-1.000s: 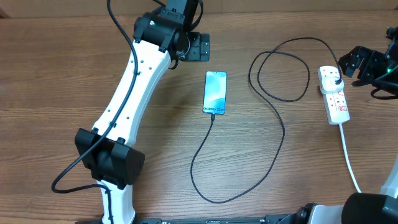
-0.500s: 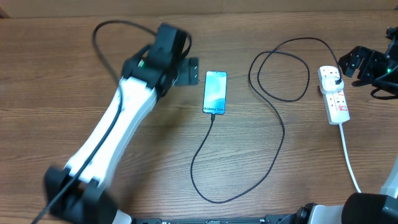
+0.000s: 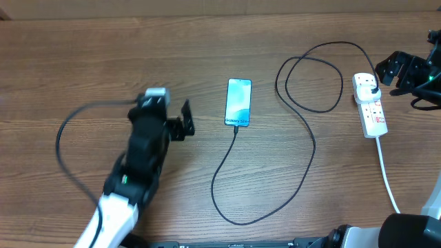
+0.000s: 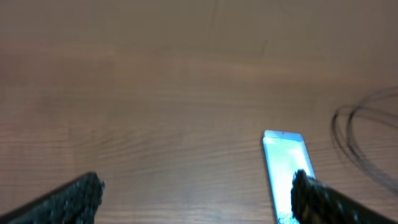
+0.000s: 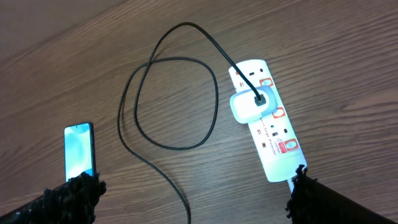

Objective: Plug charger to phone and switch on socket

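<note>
The phone (image 3: 238, 102) lies flat mid-table with its light blue screen up; it also shows in the left wrist view (image 4: 283, 165) and the right wrist view (image 5: 79, 149). The black charger cable (image 3: 306, 138) meets the phone's near end, loops across the table and ends in a white adapter (image 5: 252, 104) plugged into the white socket strip (image 3: 372, 110), which also shows in the right wrist view (image 5: 273, 134). My left gripper (image 3: 185, 120) is open and empty, left of the phone (image 4: 199, 199). My right gripper (image 3: 394, 69) is open and empty, just beyond the socket (image 5: 196, 196).
The socket's thick white cord (image 3: 387, 176) runs toward the near right edge. The left arm's own black cable (image 3: 65, 131) arcs over the table's left side. A dark base sits at the near right corner (image 3: 410, 231).
My left arm has swung back from the far side of the table toward the near left, and its gripper now sits lower, left of the phone. The right arm has not moved.
</note>
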